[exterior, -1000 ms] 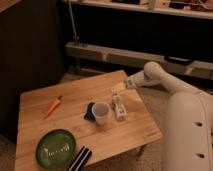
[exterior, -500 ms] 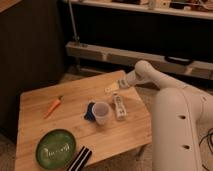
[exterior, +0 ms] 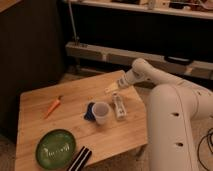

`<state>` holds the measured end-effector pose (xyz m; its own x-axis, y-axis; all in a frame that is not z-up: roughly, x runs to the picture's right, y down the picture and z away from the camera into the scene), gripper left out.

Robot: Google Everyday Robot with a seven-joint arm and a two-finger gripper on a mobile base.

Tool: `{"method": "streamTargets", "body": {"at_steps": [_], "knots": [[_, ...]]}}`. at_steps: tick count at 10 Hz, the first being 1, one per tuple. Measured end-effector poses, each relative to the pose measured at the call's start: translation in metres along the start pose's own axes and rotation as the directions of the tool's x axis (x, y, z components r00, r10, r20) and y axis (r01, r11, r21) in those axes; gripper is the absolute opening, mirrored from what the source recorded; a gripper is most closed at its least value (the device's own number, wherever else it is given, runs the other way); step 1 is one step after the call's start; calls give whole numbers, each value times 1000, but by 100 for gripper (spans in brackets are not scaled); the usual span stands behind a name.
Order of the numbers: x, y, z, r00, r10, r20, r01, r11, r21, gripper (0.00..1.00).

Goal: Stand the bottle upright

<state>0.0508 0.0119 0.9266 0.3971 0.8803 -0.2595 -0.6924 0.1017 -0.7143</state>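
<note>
Gripper (exterior: 112, 89) spread, empty, lowered slightly near bottle (exterior: 118, 106), now hovering just beyond it. Bottle still lying flat on bench (exterior: 80, 132), just right of cup (exterior: 101, 112). Uprighting not begun; grasp still needed.

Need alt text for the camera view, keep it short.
A small whitish bottle lies on its side on a wooden table, with the robot's open end effector poised just beyond it, holding nothing. A white cup, carrot and green plate are also on the table.
</note>
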Motion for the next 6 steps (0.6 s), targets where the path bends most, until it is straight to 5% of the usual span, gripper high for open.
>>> {"method": "streamTargets", "body": {"at_steps": [6], "knots": [[8,-5,18,996,28,-86,-28,1000,-1,80]]}}
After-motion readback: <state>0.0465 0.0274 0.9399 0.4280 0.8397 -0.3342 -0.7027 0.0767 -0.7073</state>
